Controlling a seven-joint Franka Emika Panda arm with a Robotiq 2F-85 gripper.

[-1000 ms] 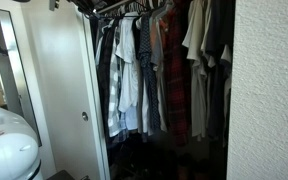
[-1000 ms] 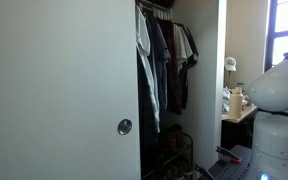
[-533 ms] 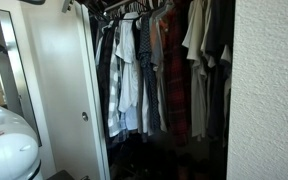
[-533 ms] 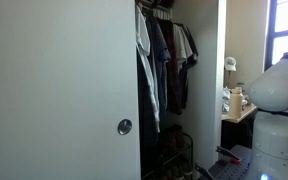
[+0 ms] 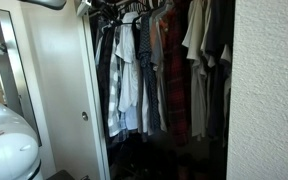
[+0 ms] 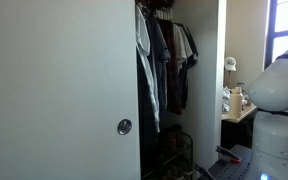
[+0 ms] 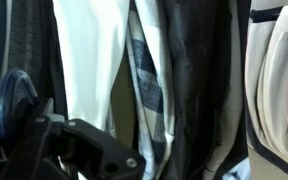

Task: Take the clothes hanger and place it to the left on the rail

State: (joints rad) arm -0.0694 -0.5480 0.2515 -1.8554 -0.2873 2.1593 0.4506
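Looks midway: gripper (image 7: 54, 128) closed among shirts (image 5: 129, 70) below the rail (image 5: 134, 9), grip on a clothes hanger unconfirmed, leftward placing not yet done.

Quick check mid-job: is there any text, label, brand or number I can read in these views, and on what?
No readable text in any view.
Hanging shirts: no tags, print or logos visible.
Wardrobe door: plain, no markings.
Items on the desk by the window: too small and blurred to tell whether they carry any text.
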